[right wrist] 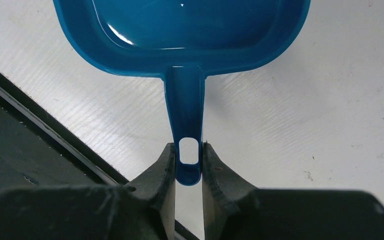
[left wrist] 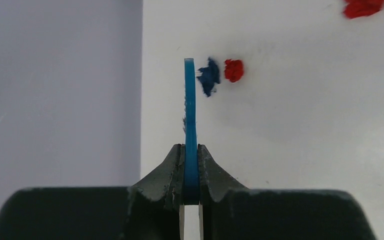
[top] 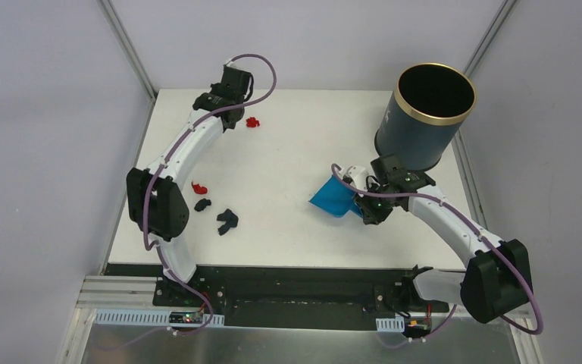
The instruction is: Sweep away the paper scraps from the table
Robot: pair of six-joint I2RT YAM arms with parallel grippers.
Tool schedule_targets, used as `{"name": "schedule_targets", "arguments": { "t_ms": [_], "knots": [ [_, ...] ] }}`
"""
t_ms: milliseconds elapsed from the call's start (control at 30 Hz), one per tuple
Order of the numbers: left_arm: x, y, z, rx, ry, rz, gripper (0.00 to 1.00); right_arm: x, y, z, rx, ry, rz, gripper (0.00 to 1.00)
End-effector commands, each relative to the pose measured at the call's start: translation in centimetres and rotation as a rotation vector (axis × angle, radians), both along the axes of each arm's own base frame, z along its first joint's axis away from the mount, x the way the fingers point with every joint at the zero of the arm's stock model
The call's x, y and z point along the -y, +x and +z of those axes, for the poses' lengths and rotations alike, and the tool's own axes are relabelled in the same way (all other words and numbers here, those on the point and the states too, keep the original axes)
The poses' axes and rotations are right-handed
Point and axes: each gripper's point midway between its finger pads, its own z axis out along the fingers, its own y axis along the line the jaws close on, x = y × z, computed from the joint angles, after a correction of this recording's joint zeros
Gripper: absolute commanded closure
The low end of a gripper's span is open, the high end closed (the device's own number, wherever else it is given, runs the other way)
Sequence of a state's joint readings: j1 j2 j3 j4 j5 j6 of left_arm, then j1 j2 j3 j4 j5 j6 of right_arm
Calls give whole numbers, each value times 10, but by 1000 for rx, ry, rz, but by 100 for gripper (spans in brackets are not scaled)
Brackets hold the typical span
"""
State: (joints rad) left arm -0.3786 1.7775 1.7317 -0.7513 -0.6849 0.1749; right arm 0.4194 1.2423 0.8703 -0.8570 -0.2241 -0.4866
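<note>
On the white table [top: 288, 144], one red paper scrap [top: 252, 121] lies at the far left. Another red scrap [top: 199, 187] and two dark blue scraps [top: 202, 205] [top: 227, 220] lie at the near left. My left gripper [top: 227, 89] is over the far left corner. In the left wrist view it [left wrist: 190, 160] is shut on the thin blue brush handle [left wrist: 190, 110], with a dark blue scrap [left wrist: 209, 76] and a red scrap [left wrist: 234, 70] just beyond the handle's tip. My right gripper [top: 367, 203] [right wrist: 189, 162] is shut on the handle of the blue dustpan [top: 332, 199] [right wrist: 180, 35], which is empty.
A tall dark bin [top: 424, 114] with a gold rim stands at the back right, just behind my right wrist. Grey walls and a metal frame enclose the table. The black front strip [right wrist: 30, 135] shows at the left in the right wrist view.
</note>
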Motion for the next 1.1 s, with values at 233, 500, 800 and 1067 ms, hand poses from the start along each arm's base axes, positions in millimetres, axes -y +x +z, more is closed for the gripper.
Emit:
{"name": "schedule_targets", "arguments": {
  "t_ms": [233, 500, 800, 1067],
  "knots": [
    [-99, 28, -56, -142, 93, 216, 100, -13, 4, 4, 25, 25, 25, 100],
    [-100, 63, -104, -203, -110, 213, 100, -10, 6, 3, 46, 7, 21, 100],
    [-2, 51, -135, -325, -577, -72, 100, -5, 7, 0, 51, -20, 14, 100],
    [65, 22, -143, -417, -580, -270, 100, -4, 8, -2, 48, -28, 13, 100]
  ]
}}
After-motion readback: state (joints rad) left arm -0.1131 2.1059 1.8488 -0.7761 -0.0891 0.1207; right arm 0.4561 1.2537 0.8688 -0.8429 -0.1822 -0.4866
